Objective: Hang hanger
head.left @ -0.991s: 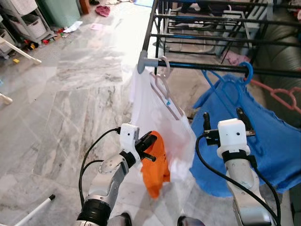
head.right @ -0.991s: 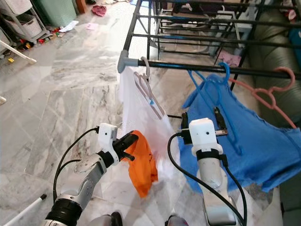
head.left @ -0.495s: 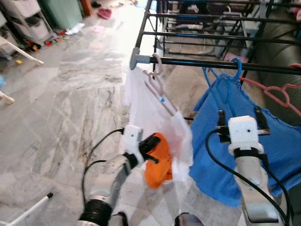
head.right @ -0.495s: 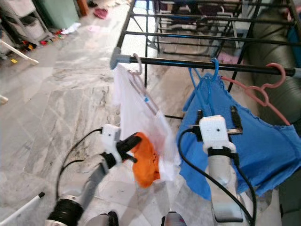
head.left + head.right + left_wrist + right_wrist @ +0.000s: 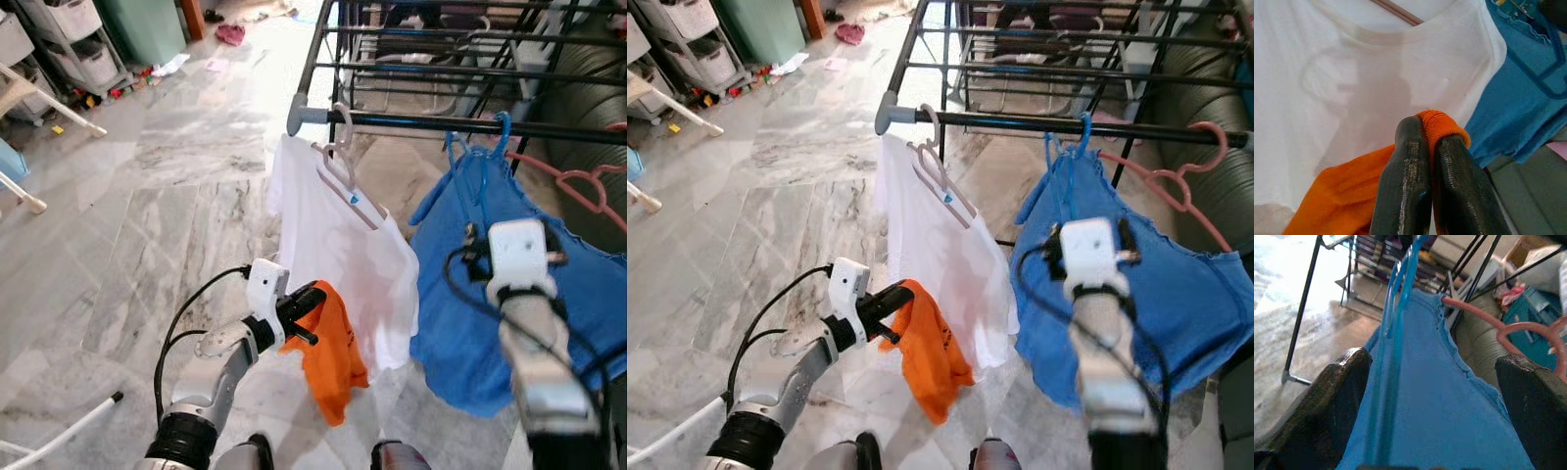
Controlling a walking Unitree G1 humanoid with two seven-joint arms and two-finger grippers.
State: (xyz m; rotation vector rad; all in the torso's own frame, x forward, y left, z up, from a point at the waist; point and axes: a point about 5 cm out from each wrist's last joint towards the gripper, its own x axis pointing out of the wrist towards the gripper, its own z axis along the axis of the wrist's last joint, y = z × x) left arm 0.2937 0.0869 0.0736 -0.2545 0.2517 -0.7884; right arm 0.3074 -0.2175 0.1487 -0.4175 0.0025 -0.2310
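Rack: a black drying rack (image 5: 431, 122) stands on the grey marble floor (image 5: 147, 225), its front rail ending in a grey cap at the robot's left.
Mauve hanger: the mauve hanger (image 5: 345, 168) is hooked on that rail near the cap, carrying a white T-shirt (image 5: 338, 259).
Blue hanger: the blue hanger (image 5: 482, 162) hangs further right on the same rail with a blue garment (image 5: 1176, 294) draped on it.
Pink hanger: a pink hanger (image 5: 1181, 186) sits on the rail at the far right, partly behind the blue garment.
Left gripper: the left gripper (image 5: 1422, 147) has its fingers pressed together on a fold of an orange cloth (image 5: 331, 348), held just in front of the T-shirt's lower hem (the rest of the cloth dangles below).
Right gripper: the right gripper (image 5: 1435, 382) is raised before the blue garment, fingers spread wide, the blue hanger's wire between them and untouched.
Containers: plastic drawer units (image 5: 73, 44) stand at the far left; their contents cannot be made out.
Floor bits: scattered small items and a pink cloth (image 5: 230, 32) lie far back.
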